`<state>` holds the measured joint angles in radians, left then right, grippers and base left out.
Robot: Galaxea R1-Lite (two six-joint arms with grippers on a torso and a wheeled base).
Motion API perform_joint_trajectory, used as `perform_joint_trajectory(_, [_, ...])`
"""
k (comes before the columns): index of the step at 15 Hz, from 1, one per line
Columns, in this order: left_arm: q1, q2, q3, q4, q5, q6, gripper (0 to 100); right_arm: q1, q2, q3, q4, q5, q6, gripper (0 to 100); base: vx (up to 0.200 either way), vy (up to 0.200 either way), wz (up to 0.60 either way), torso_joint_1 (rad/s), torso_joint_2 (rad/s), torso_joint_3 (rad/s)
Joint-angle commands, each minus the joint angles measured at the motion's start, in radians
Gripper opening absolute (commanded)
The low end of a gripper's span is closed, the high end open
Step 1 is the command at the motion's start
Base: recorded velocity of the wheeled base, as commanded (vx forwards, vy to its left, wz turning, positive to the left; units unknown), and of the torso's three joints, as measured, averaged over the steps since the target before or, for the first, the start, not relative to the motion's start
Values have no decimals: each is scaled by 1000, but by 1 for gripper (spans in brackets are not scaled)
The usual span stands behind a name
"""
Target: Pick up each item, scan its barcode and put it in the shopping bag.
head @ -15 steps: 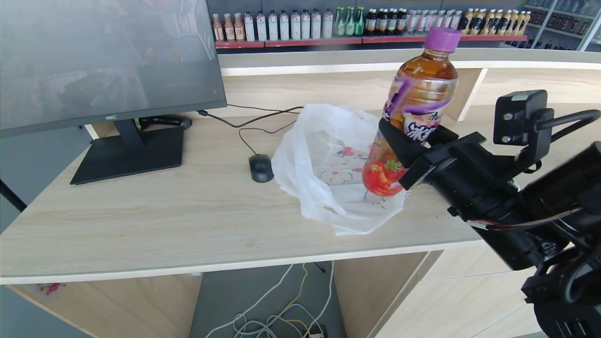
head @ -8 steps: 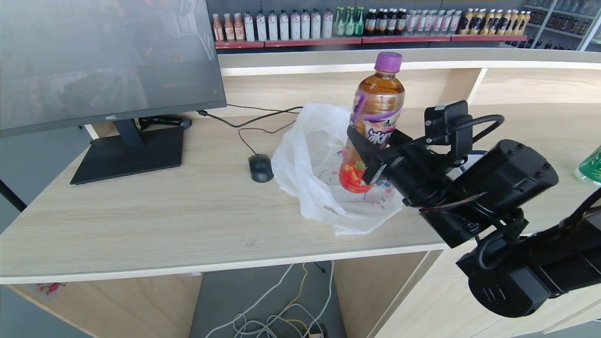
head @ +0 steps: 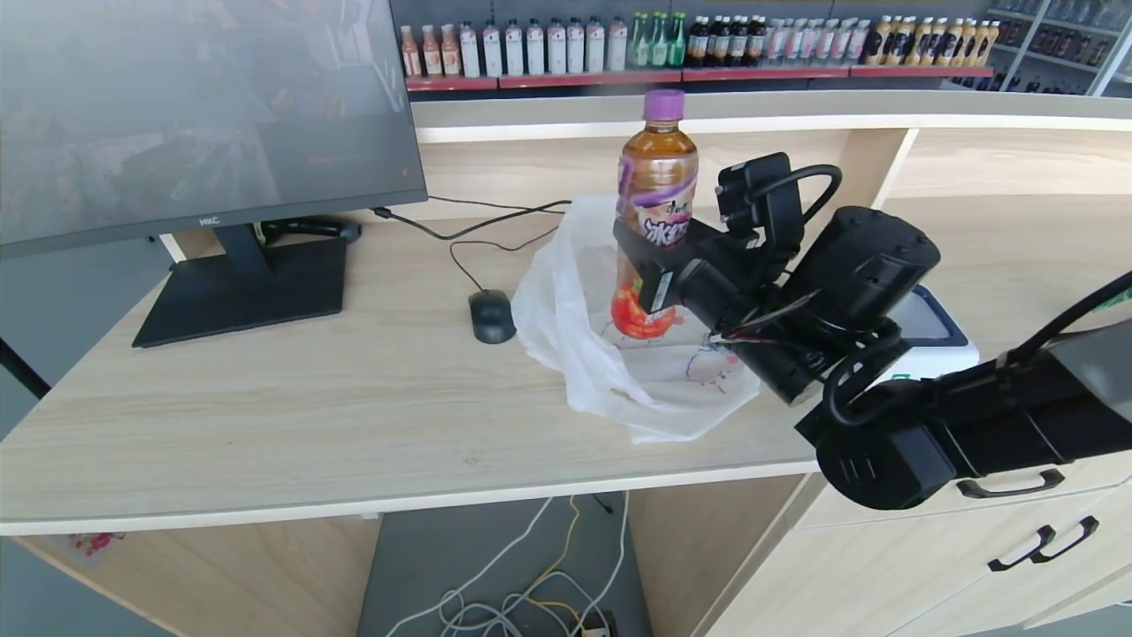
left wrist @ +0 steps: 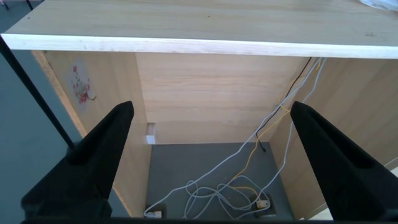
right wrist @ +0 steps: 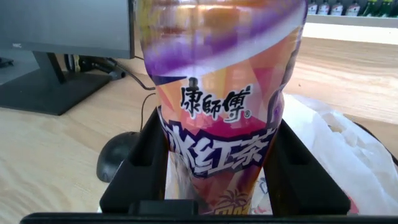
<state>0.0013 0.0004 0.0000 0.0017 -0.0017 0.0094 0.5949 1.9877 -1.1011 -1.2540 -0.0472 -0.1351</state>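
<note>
1. The right gripper (head: 659, 265) pinches the bottle (head: 656, 212) around its label, one black finger on each side; in the right wrist view the fingers (right wrist: 140, 162) press against the printed wrap of the bottle (right wrist: 224, 112).
2. The bottle stands upright in that grip, purple cap on top, amber drink in its upper part, red print at its base; it is held off the counter (head: 309, 416), over the shopping bag (head: 610, 327) (whether its base touches the plastic, I cannot tell).
3. The shopping bag is thin white plastic, slumped and crumpled on the counter, its mouth gaping upward.
4. A white device (head: 929, 332) with a dark top sits just beside the bag, partly hidden behind the right arm.
5. A black mouse (head: 492, 316) lies near the bag's other side; the monitor (head: 203, 106) stands farther left.
6. The left gripper (left wrist: 205, 162) is held out in front of the counter, its fingers spread wide with nothing between them; loose cables (left wrist: 230, 186) lie on the floor under the counter.
</note>
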Motion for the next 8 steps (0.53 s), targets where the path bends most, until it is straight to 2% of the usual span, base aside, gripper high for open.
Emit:
perform_joint_trajectory(1, [0, 0, 0, 0, 0, 0, 100, 0, 26, -40, 7, 0, -1, 0, 0, 0, 0, 0, 0, 0])
perform_joint_trajectory(3, [0, 0, 0, 0, 2, 0, 100, -3, 46, -75, 44, 4, 22, 0, 0, 0, 0, 0, 0, 0])
perform_joint_trajectory(6, [0, 0, 0, 0, 0, 0, 100, -30, 102, -201, 88, 4, 46, 0, 0, 0, 0, 0, 0, 0])
perform_joint_trajectory(8, [0, 0, 0, 0, 0, 0, 100, -41, 129, -218, 90, 7, 48, 0, 0, 0, 0, 0, 0, 0])
